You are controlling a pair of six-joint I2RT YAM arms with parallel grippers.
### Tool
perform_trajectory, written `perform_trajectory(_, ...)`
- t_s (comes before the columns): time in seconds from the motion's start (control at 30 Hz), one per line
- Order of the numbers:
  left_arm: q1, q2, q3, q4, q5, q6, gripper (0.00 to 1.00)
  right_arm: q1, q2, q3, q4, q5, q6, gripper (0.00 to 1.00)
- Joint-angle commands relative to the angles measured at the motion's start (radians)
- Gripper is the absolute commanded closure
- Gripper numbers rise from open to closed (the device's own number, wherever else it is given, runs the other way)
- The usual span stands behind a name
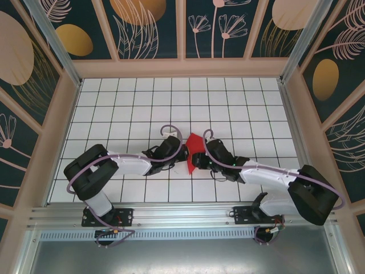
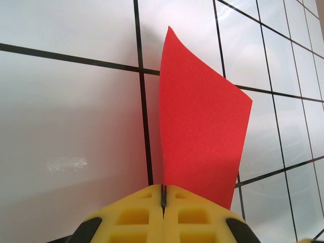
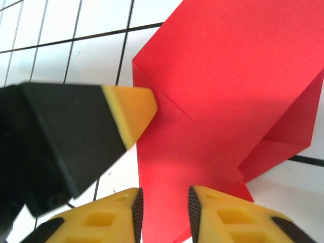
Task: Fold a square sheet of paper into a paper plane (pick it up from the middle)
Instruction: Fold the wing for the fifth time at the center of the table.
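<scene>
Paper (image 2: 202,131) in fully closed left hand (image 2: 163,195)

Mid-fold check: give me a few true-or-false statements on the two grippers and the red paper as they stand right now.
1. The left gripper is shut on the red paper. True.
2. The right gripper has its jaws pressed together. False: a gap stands between them.
3. The red paper lies as a flat, unfolded square. False: it shows creases and folded flaps.
4. The red paper sits between both grippers, over the middle of the table. True.
</scene>
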Motion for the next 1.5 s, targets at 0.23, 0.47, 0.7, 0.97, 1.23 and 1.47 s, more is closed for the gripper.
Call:
perform_trajectory(0.23, -0.006, -0.041, -0.016, 0.043, -0.011, -0.069, 1.0, 0.201, -0.059, -0.077, 0.13, 0.338, -0.188, 0.55)
perform_trajectory(0.47, -0.006, -0.026, -0.009, 0.052, 0.008, -0.071, 0.98, 0.359, 0.078, -0.071, 0.263, 0.631, -0.398, 0.55)
perform_trajectory(0.7, -0.006, -0.008, -0.001, 0.057, 0.032, -0.067, 0.97, 0.399, 0.182, -0.056, 0.333, 0.703, -0.517, 0.53)
perform_trajectory(0.97, -0.006, 0.009, 0.012, 0.053, 0.047, -0.062, 0.96, 0.412, 0.291, -0.036, 0.404, 0.768, -0.622, 0.54)
perform_trajectory(1.23, -0.006, 0.019, 0.017, 0.052, 0.063, -0.063, 0.94, 0.416, 0.355, -0.029, 0.476, 0.838, -0.715, 0.58)
perform_trajectory(1.47, -0.006, 0.02, 0.025, 0.048, 0.066, -0.062, 0.89, 0.415, 0.416, -0.025, 0.478, 0.866, -0.678, 0.75)
